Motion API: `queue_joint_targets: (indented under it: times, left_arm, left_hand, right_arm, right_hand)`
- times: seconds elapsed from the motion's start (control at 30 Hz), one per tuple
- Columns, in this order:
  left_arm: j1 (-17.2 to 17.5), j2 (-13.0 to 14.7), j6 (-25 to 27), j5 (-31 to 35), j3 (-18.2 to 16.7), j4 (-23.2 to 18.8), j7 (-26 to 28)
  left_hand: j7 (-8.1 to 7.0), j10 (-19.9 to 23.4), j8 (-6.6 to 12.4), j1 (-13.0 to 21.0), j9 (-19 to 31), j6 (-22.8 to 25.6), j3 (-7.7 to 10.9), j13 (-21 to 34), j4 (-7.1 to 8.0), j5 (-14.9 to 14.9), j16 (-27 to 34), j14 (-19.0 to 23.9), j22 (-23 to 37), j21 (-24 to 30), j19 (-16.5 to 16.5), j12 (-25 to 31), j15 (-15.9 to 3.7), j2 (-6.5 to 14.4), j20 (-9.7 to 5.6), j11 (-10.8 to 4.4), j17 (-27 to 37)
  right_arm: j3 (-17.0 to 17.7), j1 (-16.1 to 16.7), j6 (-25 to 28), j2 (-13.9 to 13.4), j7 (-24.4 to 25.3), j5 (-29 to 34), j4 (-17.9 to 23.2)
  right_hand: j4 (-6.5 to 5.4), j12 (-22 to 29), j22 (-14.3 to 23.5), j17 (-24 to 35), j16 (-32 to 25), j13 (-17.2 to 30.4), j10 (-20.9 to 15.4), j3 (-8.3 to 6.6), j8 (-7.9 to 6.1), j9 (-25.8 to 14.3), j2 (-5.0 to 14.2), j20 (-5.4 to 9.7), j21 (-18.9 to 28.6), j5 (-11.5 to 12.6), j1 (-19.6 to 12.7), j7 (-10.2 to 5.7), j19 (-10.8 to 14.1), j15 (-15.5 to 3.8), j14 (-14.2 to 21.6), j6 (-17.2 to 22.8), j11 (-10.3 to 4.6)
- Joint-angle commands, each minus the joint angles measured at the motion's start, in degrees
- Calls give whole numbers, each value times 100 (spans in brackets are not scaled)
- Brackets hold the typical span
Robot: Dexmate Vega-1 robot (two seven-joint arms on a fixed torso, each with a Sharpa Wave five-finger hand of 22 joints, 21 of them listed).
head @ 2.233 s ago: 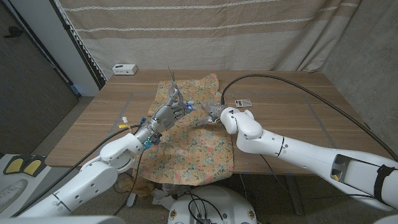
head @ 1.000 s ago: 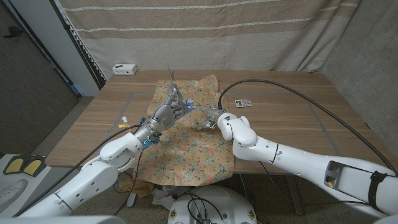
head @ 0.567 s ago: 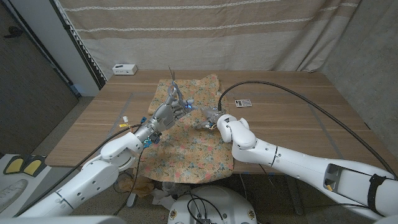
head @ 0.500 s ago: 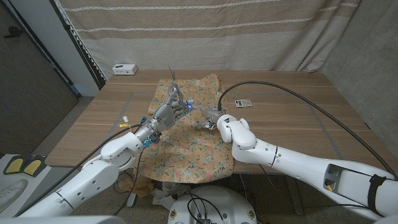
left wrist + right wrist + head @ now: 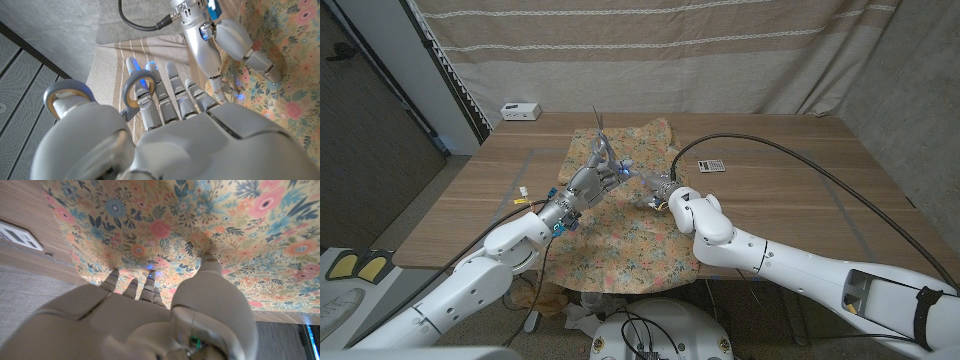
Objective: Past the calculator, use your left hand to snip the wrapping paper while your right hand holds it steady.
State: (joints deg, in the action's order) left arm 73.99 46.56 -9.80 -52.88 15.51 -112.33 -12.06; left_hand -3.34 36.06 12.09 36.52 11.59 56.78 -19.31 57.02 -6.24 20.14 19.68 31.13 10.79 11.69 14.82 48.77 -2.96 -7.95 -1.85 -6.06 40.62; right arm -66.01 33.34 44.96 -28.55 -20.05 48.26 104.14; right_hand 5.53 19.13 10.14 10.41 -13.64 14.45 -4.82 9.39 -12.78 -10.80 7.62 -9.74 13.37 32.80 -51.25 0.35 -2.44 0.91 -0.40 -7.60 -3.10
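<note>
Head view: wooden table (image 5: 800, 170) carries floral wrapping paper (image 5: 620, 235), running from the far edge over the near edge at the middle. Right hand (image 5: 658, 187) sits at the sheet's right border, fingers spread and pressed onto the paper (image 5: 165, 240), grasping nothing. Left hand (image 5: 592, 180) is over the sheet's far part and grips scissors (image 5: 600, 145) by the loops (image 5: 137, 92), blades pointing to the far edge. Calculator (image 5: 712, 165) lies right of the sheet, near the far edge. Small white box (image 5: 521, 110) occupies the far-left corner.
</note>
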Motion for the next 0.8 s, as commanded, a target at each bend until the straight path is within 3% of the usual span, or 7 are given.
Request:
queue_joint_targets:
  times: [0.03,0.1,0.13,0.2,0.27,0.5,0.8]
  left_arm:
    - [13,-20,-54,35,22,11,-3]
    - [20,-17,-65,50,19,6,7]
    - [22,-20,-67,45,17,5,10]
    - [22,-14,-63,49,18,4,12]
    - [20,-16,-65,44,21,10,3]
    - [22,-30,-97,37,30,25,-29]
    - [76,-21,-134,50,0,6,10]
  left_hand:
    - [36,653,-1,50,16,48,-5,9,15,35,-10,86,15,-8,23,34,-938,6,-10,-611,-7]
    - [32,662,-2,49,16,49,-6,13,17,37,-11,90,15,-8,23,41,-938,7,-11,-612,-7]
    - [29,666,0,48,16,58,-6,15,18,38,-10,96,15,-9,22,45,-939,7,-13,-612,-7]
    - [31,661,-2,47,16,57,-6,9,19,40,-8,108,15,-9,21,41,-938,8,-12,-613,-7]
    - [30,669,-5,46,16,57,-6,18,22,43,-9,116,15,-9,23,52,-939,10,-13,-615,-6]
    - [27,670,-5,46,16,67,-4,10,25,49,-7,139,15,-8,24,53,-941,16,-15,-614,-6]
    - [3,678,0,47,16,98,-3,8,31,59,-12,156,14,-8,27,62,-942,25,-17,-615,-4]
  right_arm:
    - [4,94,96,60,135,-57,-110]
    - [13,110,98,56,162,-87,-107]
    - [10,118,111,56,189,-81,-106]
    - [29,152,111,52,274,-95,-90]
    - [30,170,116,49,346,-92,-91]
    - [32,226,105,51,500,-140,-118]
    - [3,221,75,71,551,-231,-179]
  right_hand:
    - [109,-13,28,15,-46,81,220,-45,34,-29,32,-145,159,-67,-210,-29,624,-75,465,22,-20]
    - [114,-26,36,30,-62,102,287,-63,49,-31,42,-177,216,-90,-234,-25,837,-158,579,6,-8]
    - [122,-30,35,52,-169,127,337,-88,53,-32,52,-204,196,-120,-267,-38,890,-187,943,18,14]
    - [132,-30,37,56,-127,141,355,-99,63,-33,46,-200,175,-136,-291,-28,888,-264,889,7,13]
    - [143,-17,39,70,-173,153,338,-149,35,-32,105,-149,164,-146,-347,-41,912,-329,1040,93,-1]
    - [211,80,46,131,-432,196,127,-366,-14,-24,196,-44,134,-276,-629,-39,1091,-962,1812,357,-88]
    - [276,159,43,156,-595,169,-150,-501,-62,-22,151,142,118,-393,-868,-42,1241,-1316,2277,630,-164]
